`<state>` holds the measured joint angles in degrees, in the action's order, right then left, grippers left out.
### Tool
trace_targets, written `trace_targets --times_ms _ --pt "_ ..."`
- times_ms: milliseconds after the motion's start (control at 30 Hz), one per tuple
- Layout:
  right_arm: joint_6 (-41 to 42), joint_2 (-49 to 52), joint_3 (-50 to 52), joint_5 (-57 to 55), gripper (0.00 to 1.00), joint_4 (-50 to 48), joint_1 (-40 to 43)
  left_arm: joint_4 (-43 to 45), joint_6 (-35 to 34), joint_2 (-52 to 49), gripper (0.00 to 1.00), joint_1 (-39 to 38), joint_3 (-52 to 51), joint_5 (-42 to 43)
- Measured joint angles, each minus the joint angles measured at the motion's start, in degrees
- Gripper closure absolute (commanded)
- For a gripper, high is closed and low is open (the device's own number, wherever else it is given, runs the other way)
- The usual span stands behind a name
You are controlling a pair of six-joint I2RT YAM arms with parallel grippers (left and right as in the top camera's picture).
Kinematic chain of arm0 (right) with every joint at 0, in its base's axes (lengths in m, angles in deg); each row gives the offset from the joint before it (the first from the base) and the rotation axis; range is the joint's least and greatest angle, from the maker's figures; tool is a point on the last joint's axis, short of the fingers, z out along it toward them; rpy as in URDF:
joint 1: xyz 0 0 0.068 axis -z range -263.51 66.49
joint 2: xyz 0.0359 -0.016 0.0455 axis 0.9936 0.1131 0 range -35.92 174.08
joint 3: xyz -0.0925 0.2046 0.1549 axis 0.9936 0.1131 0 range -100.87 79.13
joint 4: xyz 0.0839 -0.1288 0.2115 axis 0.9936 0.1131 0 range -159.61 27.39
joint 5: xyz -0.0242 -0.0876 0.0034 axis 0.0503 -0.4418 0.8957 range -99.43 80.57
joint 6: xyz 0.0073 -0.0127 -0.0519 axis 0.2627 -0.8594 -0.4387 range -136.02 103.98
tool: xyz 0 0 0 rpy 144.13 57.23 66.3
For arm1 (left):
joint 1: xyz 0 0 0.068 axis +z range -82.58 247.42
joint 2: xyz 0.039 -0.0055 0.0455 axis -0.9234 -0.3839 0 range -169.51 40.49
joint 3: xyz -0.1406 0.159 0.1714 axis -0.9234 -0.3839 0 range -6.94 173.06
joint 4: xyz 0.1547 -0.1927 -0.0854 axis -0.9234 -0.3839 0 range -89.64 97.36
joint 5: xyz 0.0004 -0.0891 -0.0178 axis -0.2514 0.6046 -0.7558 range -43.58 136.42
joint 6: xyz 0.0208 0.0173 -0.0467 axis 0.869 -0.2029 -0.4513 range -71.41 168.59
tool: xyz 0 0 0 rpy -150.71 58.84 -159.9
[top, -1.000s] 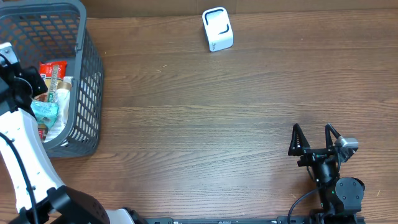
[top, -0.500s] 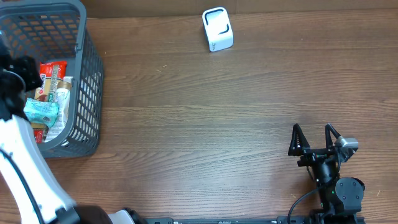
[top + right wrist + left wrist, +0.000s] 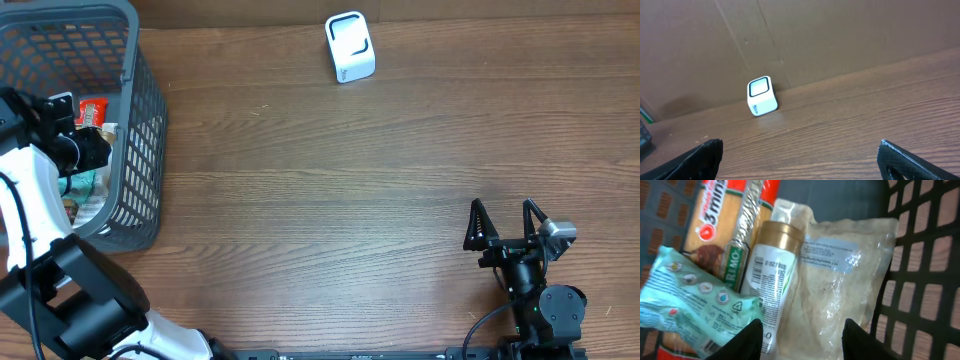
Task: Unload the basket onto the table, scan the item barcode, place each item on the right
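The items lie in the grey basket (image 3: 140,120) at the far left of the table (image 3: 350,200), well apart from the small white scanner (image 3: 350,47) standing at the far edge. My left claw (image 3: 802,330) is down inside the basket and hangs over them, its jaws parted with nothing clamped between them. Below it I see a white bottle (image 3: 772,280) with a gold cap, lying on its side with a barcode on its label. A clear bag (image 3: 840,275) of pale contents lies touching the bottle on the side nearer the basket wall. A teal packet (image 3: 690,300) lies on the bottle's other side, and a red and orange pack (image 3: 710,220) lies beyond it. My right claw (image 3: 508,222) rests at the near right of the table, jaws spread wide and empty, facing the scanner.
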<state>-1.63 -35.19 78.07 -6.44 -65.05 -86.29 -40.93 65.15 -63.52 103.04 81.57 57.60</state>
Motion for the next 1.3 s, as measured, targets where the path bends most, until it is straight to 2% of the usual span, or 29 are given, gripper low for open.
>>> trace_targets --times_ms 233,1167,1300 --pt "-0.02 0.00 0.00 0.00 0.00 0.00 0.00 -0.61 1.68 -3.43 0.53 0.00 0.00 -1.36" --pt "-0.02 0.00 0.00 -0.02 0.00 -0.02 0.00 2.36 1.42 -14.32 0.51 -0.68 1.44 -10.56" --pt "-0.02 0.00 0.00 -0.02 0.00 -0.02 0.00 2.62 0.98 -14.43 0.44 -1.11 1.44 -11.74"
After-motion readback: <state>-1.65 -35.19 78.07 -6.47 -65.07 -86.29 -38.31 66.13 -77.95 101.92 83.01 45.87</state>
